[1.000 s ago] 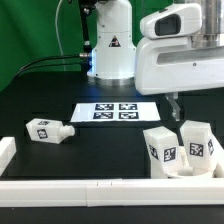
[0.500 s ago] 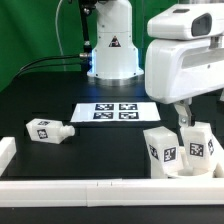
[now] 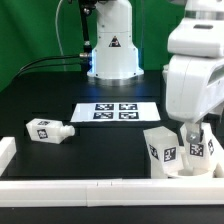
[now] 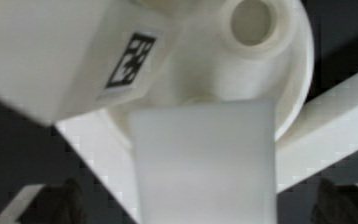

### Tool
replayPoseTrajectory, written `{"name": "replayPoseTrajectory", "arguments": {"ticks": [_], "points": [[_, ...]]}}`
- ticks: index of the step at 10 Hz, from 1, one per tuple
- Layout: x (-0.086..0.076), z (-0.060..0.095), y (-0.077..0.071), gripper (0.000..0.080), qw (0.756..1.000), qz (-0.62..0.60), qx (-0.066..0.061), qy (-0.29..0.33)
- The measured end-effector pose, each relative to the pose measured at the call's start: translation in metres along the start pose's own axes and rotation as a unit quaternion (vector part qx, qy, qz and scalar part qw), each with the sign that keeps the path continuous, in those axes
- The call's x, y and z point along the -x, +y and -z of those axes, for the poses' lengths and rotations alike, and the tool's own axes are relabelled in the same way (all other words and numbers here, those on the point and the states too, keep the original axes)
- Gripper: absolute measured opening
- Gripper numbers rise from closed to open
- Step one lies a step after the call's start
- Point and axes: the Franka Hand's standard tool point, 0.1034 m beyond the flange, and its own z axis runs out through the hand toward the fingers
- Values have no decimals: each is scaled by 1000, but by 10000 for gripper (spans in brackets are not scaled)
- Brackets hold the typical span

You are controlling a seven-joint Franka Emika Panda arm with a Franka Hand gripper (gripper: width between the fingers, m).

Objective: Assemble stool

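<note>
A: Biggest first?
B: White arm (image 3: 195, 70) fills the exterior view's right, over the black tabletop (image 3: 110, 155). A long white border rail (image 3: 90, 188) runs along the near edge.
A: Marker board?
B: The marker board (image 3: 110, 112) lies flat mid-tabletop with four tags up.
A: Stool parts?
B: The seat (image 4: 202, 75) is clear only in the wrist view: a round disc with one socket (image 4: 250, 22) on it. A white blocky part (image 4: 202, 150) sits in front of it, probably a leg. Can't tell if they're joined.
A: Legs?
B: In the exterior view, the first tagged leg (image 3: 160, 148) and second tagged leg (image 3: 202, 145) stand side by side on the right, just behind the rail. The lone leg (image 3: 48, 130) lies on its side at the exterior view's left, well apart from them.
A: Gripper?
B: The gripper (image 3: 189, 133) is low over the right-hand standing leg, jaws spread wide. Its dark fingers (image 4: 37, 203) sit either side of the blocky part with gaps showing. It's gripping nothing.
</note>
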Motion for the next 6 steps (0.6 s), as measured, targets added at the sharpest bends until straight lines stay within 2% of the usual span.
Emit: {"name": "replayPoseTrajectory", "arguments": {"ticks": [3,5,6], "points": [[1,-3,0,640,1000,-25,1,1],[1,-3,0,332,995,-104,1,1],[1,-3,0,333,990,-142,1,1]]}}
